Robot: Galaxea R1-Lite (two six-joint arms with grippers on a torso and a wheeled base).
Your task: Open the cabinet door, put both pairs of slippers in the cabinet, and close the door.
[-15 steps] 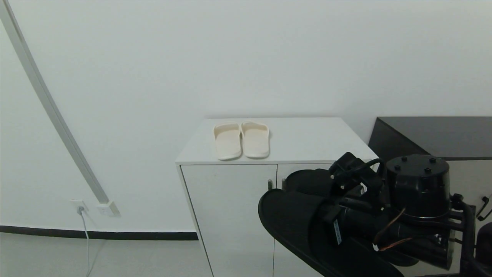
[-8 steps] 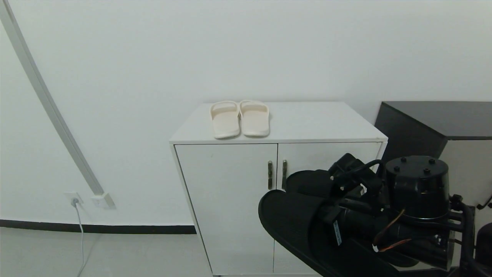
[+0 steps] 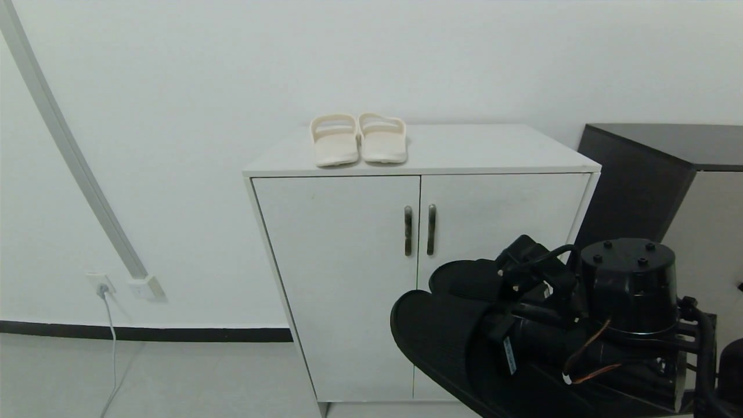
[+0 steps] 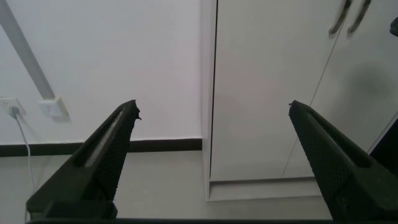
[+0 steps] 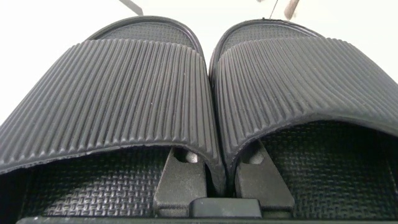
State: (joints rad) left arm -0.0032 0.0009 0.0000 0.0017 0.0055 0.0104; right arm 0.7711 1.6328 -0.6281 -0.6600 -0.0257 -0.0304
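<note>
With our right gripper [image 5: 219, 177] clamped on 2 black ribbed rubber slippers [image 5: 143, 93], our wide-open, empty left gripper [image 4: 212, 109] faces the wall and the lower left edge of the white cabinet [image 3: 336, 278].

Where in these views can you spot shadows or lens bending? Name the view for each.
Head view: the wall conduit bows near the frame's edge, a lens distortion; the cream slippers throw a faint shadow on the cabinet top, so lighting is soft. Right wrist view: deep shade under the straps of the black slippers.
</note>
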